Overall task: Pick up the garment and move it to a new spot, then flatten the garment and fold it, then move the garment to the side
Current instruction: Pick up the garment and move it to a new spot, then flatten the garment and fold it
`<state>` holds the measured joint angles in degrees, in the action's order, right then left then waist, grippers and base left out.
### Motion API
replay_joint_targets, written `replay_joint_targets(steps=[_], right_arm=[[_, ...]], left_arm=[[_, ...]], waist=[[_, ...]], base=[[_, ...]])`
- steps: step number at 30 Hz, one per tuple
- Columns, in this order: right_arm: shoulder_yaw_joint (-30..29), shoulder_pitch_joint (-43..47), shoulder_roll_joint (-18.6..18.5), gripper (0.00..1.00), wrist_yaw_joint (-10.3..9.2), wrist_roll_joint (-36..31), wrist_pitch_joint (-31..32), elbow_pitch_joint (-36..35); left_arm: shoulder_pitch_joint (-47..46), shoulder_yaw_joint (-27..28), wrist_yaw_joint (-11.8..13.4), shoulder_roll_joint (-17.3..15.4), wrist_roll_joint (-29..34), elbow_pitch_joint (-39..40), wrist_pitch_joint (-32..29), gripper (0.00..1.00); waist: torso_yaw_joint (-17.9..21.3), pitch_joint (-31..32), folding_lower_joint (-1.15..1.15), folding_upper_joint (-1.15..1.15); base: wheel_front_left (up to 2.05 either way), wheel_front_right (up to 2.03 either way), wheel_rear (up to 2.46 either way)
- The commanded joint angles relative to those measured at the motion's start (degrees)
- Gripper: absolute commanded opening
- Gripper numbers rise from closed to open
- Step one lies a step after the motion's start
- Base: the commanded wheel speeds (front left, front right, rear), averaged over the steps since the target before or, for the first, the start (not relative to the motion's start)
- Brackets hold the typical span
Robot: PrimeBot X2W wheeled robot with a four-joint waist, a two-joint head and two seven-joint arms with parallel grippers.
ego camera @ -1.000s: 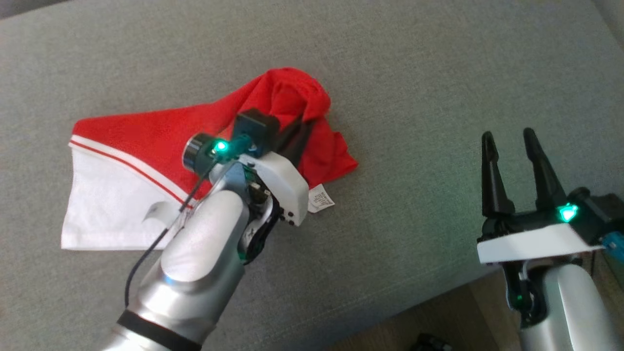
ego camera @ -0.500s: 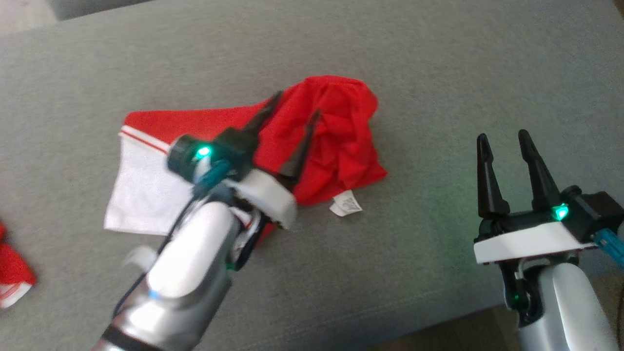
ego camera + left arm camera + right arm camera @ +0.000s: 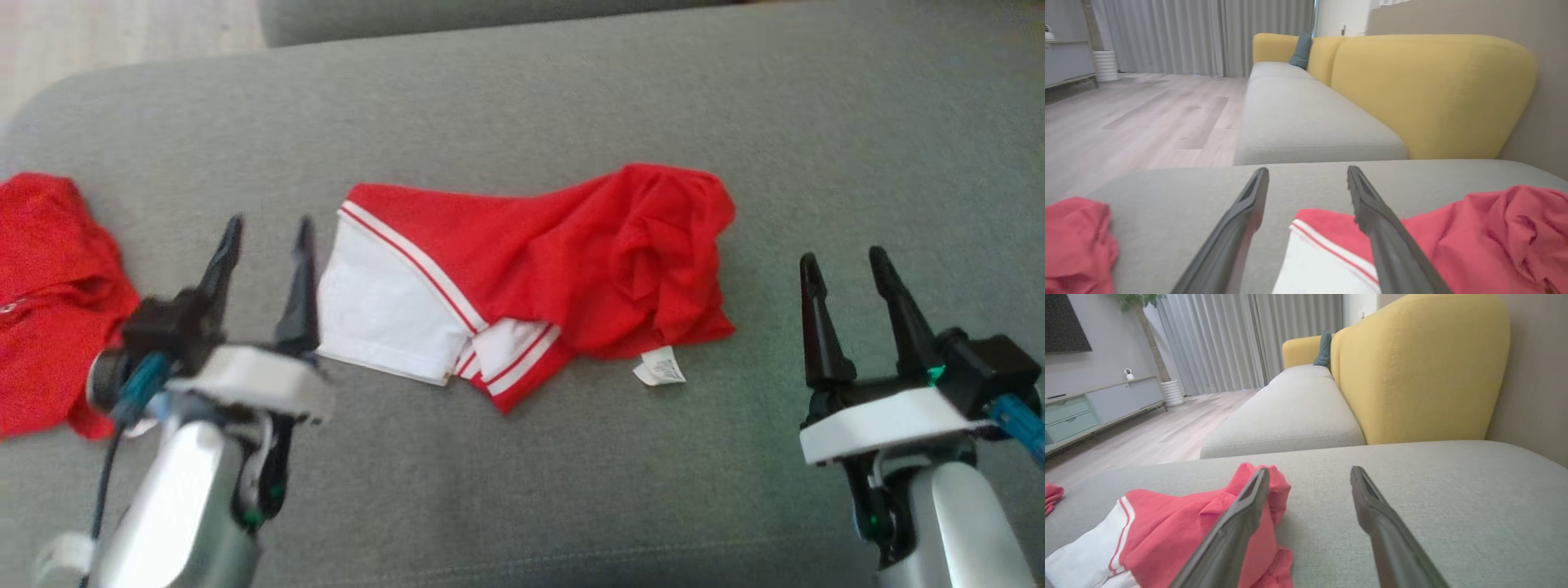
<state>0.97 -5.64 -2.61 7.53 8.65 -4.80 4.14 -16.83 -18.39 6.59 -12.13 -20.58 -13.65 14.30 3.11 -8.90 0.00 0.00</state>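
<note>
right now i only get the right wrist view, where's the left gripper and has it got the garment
Observer: The left gripper is open at the white end of the garment, gripping nothing.
Operator: anything lying left of it
Observer: Yes, a second red cloth, crumpled, sits left of the left gripper, apart from the garment.
Operator: any marker on the near edge
Observer: A white label sticks out from the near edge, under the bunched red end.

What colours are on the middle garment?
The garment is red with a white, stripe-edged panel; clearest in head view.
</note>
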Motion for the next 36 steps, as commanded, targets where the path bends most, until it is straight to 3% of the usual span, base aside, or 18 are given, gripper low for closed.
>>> replay_joint_targets(steps=[1, 11, 36], right_arm=[[1.1, -0.4, -0.3, 1.00, -0.04, -0.3, 0.2, -2.2], [1.4, 2.2, -0.3, 1.00, -0.04, -1.1, 1.7, -2.6], [1.0, 5.7, -0.3, 1.00, -0.04, -1.2, 3.8, -5.0]], left_arm=[[-0.2, 3.1, -0.3, -2.0, -0.1, 2.3, 0.7, 1.00], [6.7, 5.5, -2.6, -3.4, 1.6, 4.1, 0.7, 1.00], [11.9, 6.3, -2.4, -3.2, 4.0, 5.9, 0.7, 1.00]], waist=[[-1.5, 1.4, 0.00, 0.00], [-2.5, 4.6, 0.00, 0.00], [-1.9, 7.4, 0.00, 0.00]], base=[[0.00, 0.00, 0.00], [0.00, 0.00, 0.00], [0.00, 0.00, 0.00]])
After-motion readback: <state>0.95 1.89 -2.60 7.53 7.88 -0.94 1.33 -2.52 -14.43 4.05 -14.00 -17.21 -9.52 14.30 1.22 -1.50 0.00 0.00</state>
